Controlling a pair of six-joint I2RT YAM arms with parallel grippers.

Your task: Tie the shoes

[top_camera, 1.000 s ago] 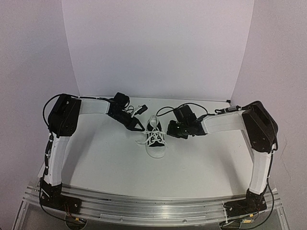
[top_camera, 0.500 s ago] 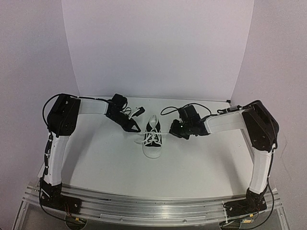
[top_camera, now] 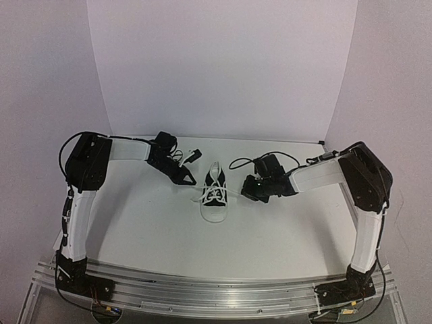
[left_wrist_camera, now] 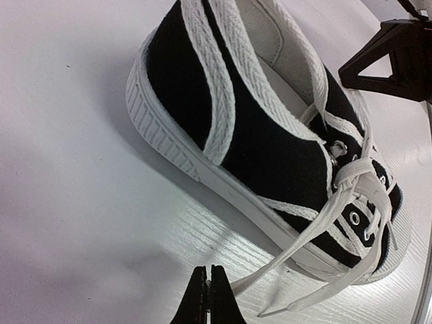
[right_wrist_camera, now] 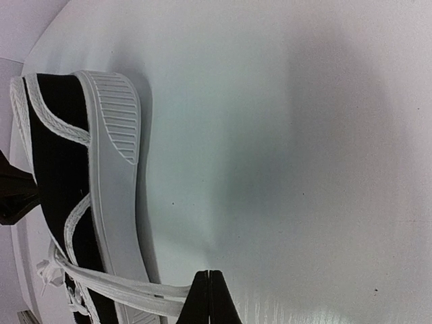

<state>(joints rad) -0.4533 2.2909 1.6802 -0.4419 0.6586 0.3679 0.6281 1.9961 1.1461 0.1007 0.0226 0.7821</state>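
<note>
The black sneaker (top_camera: 214,197), with white toe cap and sole, stands in the middle of the table, toe toward the arms. It also shows in the left wrist view (left_wrist_camera: 256,148) and the right wrist view (right_wrist_camera: 61,169). My left gripper (top_camera: 192,181) is just left of the shoe. In its wrist view its tips (left_wrist_camera: 208,273) are shut on a white lace (left_wrist_camera: 297,250) that runs taut to the crossed laces (left_wrist_camera: 351,177). My right gripper (top_camera: 247,192) is just right of the shoe. Its tips (right_wrist_camera: 209,277) are shut on a doubled white lace (right_wrist_camera: 135,290).
The shoe sits on a white table (top_camera: 148,229) with white walls behind and at both sides. A loose lace end (left_wrist_camera: 290,307) lies on the table by the toe. The right gripper's black fingers (left_wrist_camera: 395,57) show beyond the shoe in the left wrist view.
Both grippers have drawn outward from the shoe, the left to the left and the right to the right and nearer, pulling the laces tauter. The shoe has barely shifted.
</note>
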